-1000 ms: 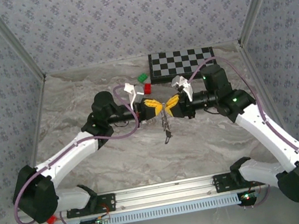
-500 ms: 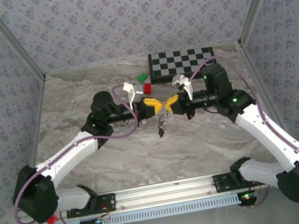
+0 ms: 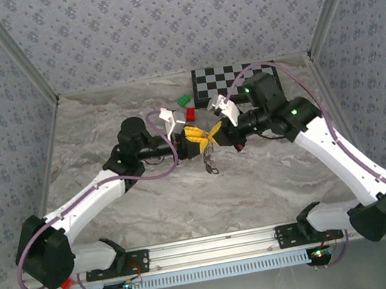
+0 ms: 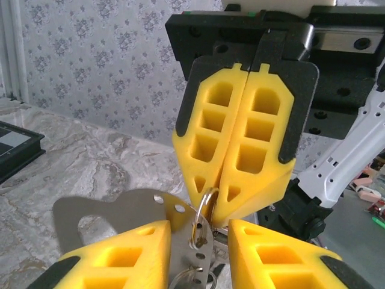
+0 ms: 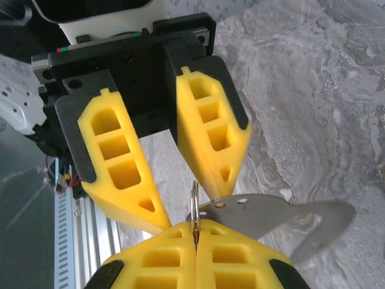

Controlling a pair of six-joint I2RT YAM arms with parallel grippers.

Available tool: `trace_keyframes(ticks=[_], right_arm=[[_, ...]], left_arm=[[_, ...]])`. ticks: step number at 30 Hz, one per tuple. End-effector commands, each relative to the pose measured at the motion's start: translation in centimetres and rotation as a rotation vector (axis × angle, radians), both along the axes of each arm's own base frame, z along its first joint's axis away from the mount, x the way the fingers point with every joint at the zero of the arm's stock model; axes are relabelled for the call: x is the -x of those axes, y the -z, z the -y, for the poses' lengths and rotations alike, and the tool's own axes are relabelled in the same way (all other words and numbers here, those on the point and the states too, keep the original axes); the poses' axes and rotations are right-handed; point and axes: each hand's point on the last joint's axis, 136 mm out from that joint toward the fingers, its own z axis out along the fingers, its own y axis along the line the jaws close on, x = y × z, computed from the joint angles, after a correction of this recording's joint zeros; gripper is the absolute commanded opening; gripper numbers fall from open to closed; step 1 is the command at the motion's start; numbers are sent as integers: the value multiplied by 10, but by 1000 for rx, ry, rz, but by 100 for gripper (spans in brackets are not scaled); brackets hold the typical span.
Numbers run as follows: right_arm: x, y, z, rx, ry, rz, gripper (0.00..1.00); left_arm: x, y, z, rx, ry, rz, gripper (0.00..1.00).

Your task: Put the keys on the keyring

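The right hand (image 5: 195, 241) clamps the keyring (image 5: 194, 201); the left hand (image 4: 201, 232), fingers apart, faces it, seemingly above bare counter (image 3: 102, 130) around the middle.

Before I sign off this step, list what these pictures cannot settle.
Top external: keys, too small to count.
Left wrist: whatever hangs under the keyring, cut off by the bottom edge.
Right wrist: keyring's lower half, buried between the right end effector's shut pads.
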Motion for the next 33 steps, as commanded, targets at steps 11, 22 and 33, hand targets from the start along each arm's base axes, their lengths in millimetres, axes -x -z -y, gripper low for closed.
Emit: trace_keyframes(ticks=[11, 22, 33], right_arm=[[12, 11, 17, 287, -84, -58, 0], [15, 18, 9, 282, -126, -74, 0], [13, 17, 1, 272, -143, -76, 0]], left_arm=[[7, -14, -14, -12, 31, 113, 30], [12, -6, -3, -22, 101, 80, 30], [12, 3, 5, -47, 121, 60, 29]])
